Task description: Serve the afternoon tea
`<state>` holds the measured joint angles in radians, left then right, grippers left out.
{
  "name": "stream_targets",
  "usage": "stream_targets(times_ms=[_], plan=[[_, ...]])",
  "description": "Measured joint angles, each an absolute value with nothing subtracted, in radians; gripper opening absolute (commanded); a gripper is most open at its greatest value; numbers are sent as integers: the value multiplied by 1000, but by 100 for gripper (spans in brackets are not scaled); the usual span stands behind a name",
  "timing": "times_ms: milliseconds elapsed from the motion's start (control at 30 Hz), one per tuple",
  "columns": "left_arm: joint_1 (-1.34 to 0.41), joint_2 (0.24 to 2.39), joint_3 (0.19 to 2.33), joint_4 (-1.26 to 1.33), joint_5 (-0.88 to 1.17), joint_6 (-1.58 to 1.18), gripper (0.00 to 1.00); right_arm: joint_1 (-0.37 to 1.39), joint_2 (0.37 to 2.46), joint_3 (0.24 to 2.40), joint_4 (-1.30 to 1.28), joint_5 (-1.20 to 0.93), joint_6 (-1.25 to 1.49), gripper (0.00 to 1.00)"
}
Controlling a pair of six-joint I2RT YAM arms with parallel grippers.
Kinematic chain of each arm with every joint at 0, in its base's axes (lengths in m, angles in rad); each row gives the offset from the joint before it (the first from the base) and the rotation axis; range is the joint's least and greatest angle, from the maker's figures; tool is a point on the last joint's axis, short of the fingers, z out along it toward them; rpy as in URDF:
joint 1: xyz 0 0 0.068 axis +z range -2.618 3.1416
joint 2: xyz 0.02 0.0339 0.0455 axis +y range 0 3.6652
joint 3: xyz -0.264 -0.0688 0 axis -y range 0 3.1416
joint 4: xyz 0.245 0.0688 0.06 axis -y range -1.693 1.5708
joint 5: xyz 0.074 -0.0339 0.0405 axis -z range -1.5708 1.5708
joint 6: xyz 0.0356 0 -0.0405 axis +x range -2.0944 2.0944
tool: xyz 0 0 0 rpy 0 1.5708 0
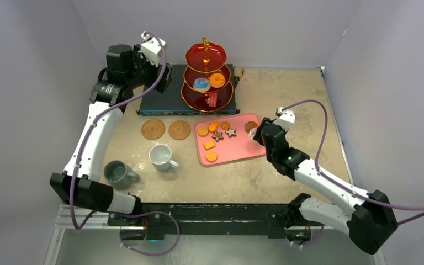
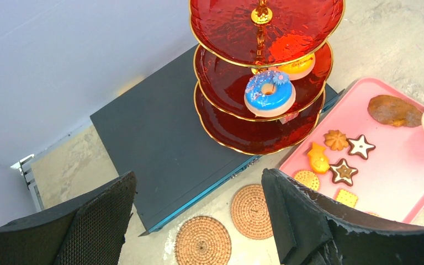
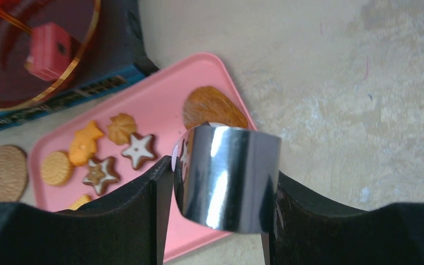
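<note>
Step in hand: by the look of it, you are picking the silver-cupped pastry (image 3: pixel 226 176) off the pink tray (image 3: pixel 160 105) to carry it to the red three-tier stand (image 1: pixel 199 55).
Stand, the goal: it lies up and to the left of the right gripper's fingers, well apart. The top tier is bare, so aim there, coming in above the rim and wide of the gold handle (image 1: pixel 205 43).
Tray, the way out: lift straight up before you swing, so the cup does not sweep the star biscuits (image 3: pixel 138 150) lying just left of the fingers.
Right gripper (image 3: pixel 221 175): its fingers (image 3: pixel 143 204) press both sides of the shiny cup. Squeeze gently, as the foil looks slippery and may dent.
Left gripper (image 2: pixel 197 179): the fingers are wide apart, holding nothing, over the dark electronics box (image 2: pixel 154 138). Hold it clear of the stand's approach.
Pastry, position: squarely between the right fingers, touching both, above the tray's far right corner, just in front of the brown oval biscuit (image 3: pixel 210 107). It is off the tray already.
</note>
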<state>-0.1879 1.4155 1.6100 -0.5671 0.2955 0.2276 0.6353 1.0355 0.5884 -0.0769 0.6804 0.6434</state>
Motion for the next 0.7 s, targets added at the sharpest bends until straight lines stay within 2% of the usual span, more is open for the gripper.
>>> stream_targets(times_ms=[233,467,700], plan=[[-188,1415,1610,-567,292,228,83,643,1067,677,92,673,482,50],[-188,1415,1616,-572,284,228,83,638,1360,773,466,596,263,52],[-188,1414,1637,-587,280,229,83,611,1553,876,657,502,152,52]])
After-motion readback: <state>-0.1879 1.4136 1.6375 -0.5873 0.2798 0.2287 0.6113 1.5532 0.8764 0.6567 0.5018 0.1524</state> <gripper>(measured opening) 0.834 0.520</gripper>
